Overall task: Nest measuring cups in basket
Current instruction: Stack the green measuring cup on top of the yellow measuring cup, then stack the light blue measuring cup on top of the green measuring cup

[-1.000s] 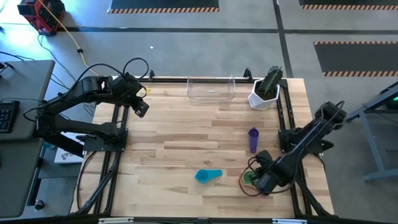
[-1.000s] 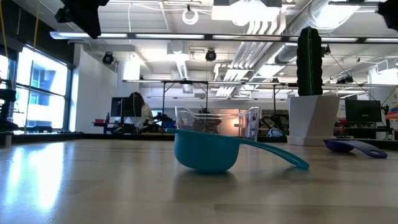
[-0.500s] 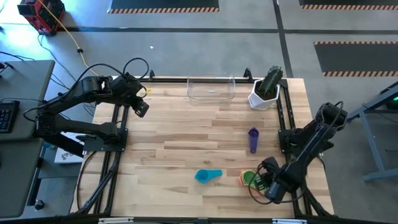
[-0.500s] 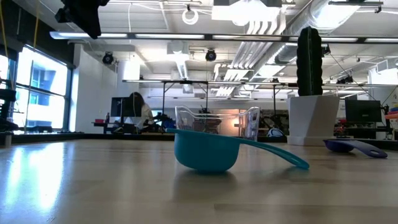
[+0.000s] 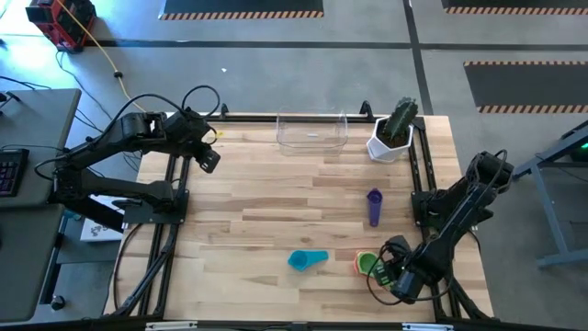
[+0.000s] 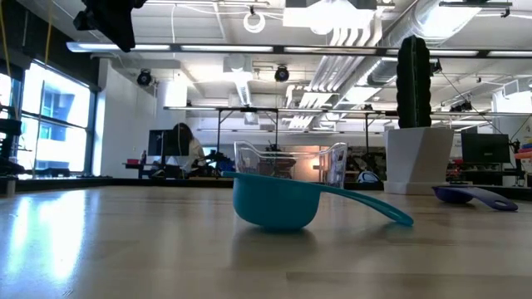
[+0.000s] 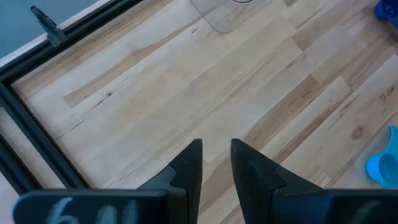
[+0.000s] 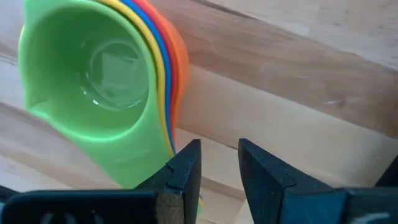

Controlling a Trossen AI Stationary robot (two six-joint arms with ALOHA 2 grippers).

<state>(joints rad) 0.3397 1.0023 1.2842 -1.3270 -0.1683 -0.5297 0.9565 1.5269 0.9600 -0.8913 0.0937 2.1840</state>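
Right wrist view has the action: the right gripper hovers just beside the stack of nested cups, green on top, fingers narrowly parted and holding nothing. That stack sits near the desk's front right corner; teal cup and purple cup lie loose, basket at the far edge. Best play: straddle the handles squarely, then close. Left gripper waits, slightly open, over the far left corner.

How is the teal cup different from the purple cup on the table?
The teal cup lies near the table's front edge; the purple cup lies farther back, toward the cactus pot. In the high view the teal cup's handle runs sideways, the purple cup's front-to-back. In the low view the teal cup looms large, the purple cup small. Both lie alone, outside the basket.
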